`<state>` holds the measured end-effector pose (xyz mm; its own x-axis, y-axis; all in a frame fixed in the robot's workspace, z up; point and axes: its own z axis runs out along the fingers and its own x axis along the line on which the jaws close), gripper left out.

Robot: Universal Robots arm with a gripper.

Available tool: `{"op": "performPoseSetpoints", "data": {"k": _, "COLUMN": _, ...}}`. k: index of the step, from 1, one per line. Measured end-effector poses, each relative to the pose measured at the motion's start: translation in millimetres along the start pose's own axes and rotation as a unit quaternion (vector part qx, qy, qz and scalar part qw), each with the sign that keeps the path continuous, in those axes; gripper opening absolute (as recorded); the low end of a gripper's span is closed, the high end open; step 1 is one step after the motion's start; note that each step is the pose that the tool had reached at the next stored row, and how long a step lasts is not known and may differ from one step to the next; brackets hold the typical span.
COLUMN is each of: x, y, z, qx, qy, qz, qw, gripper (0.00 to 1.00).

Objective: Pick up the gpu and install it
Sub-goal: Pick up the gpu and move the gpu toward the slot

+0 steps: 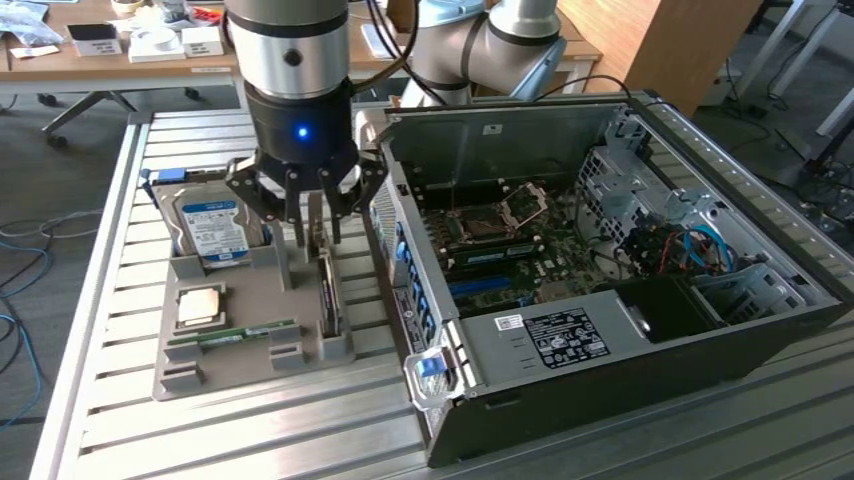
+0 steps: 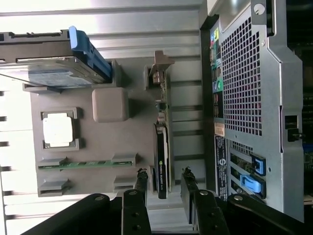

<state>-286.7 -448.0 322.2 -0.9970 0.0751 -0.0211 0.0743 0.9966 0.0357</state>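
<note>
Gripper (image 1: 318, 228) jaws stand part open and hold nothing; in the wrist view the gripper (image 2: 164, 175) has one finger on either side of the gpu (image 2: 162, 147), with a clear gap showing between each finger and the card, so no grip is made. By my reading the task is at its very start: the pick has not yet happened and the install is wholly undone. The gpu (image 1: 328, 290) stands on its long edge in a slot of the grey holder tray (image 1: 254, 350), on the side of the tray nearest the computer case (image 1: 627, 330), and the fingertips hang just above its upper end; whether they graze it I cannot tell. On the same tray sit the hard drive (image 1: 214, 235) with its blue-white label, the processor chip (image 1: 200, 303) and the green memory stick (image 1: 247, 333), all apart from the card and untouched. The case lies open on the slatted metal table (image 1: 200, 430), just beside the tray, its motherboard (image 1: 521, 250) exposed and no card of this kind seated in it as far as I can judge.
</note>
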Motion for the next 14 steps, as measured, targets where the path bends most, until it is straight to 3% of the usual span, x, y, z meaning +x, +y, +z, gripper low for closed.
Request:
{"op": "performPoseSetpoints", "data": {"k": 9, "x": 0.3, "y": -0.5, "z": 14.0, "qx": 0.0000, "qy": 0.0000, "qz": 0.000, "qw": 1.0000, "gripper": 0.42}}
{"op": "performPoseSetpoints", "data": {"k": 11, "x": 0.5, "y": -0.9, "z": 25.6, "qx": 0.0000, "qy": 0.0000, "qz": 0.000, "qw": 1.0000, "gripper": 0.42}}
{"op": "performPoseSetpoints", "data": {"k": 14, "x": 0.5, "y": -0.9, "z": 26.3, "qx": 0.0001, "qy": 0.0001, "qz": 0.000, "qw": 1.0000, "gripper": 0.42}}
